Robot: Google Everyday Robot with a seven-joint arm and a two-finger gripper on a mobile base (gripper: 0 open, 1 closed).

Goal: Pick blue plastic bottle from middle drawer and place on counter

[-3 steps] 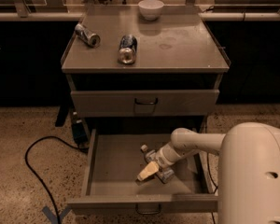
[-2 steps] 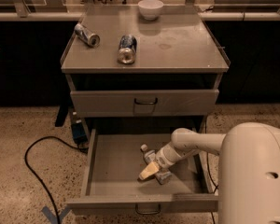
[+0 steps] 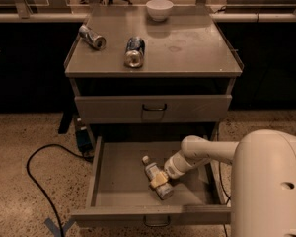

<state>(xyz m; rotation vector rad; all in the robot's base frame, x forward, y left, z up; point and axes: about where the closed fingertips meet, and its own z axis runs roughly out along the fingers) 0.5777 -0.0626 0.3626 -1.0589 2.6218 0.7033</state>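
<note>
The blue plastic bottle [image 3: 153, 175] lies on its side in the open middle drawer [image 3: 118, 181], white cap toward the back left and ribbed base toward the front. My gripper [image 3: 159, 180] reaches in from the right on a white arm. It sits across the bottle's middle, its yellowish pads [image 3: 156, 182] near the label, and it is still closing on the bottle. The bottle still rests on the drawer floor. Above, the grey counter [image 3: 187, 48] tops the cabinet.
On the counter lie two drink cans [image 3: 92, 36] [image 3: 134, 52], and a white bowl [image 3: 159, 9] stands at the back. The upper drawer [image 3: 153, 107] is closed. A black cable [image 3: 37, 167] runs over the floor at the left. My white body [image 3: 269, 186] fills the lower right.
The yellowish pads have drawn in toward the bottle's middle. The bottle has turned slightly, its cap shifting left. The arm has barely moved.
</note>
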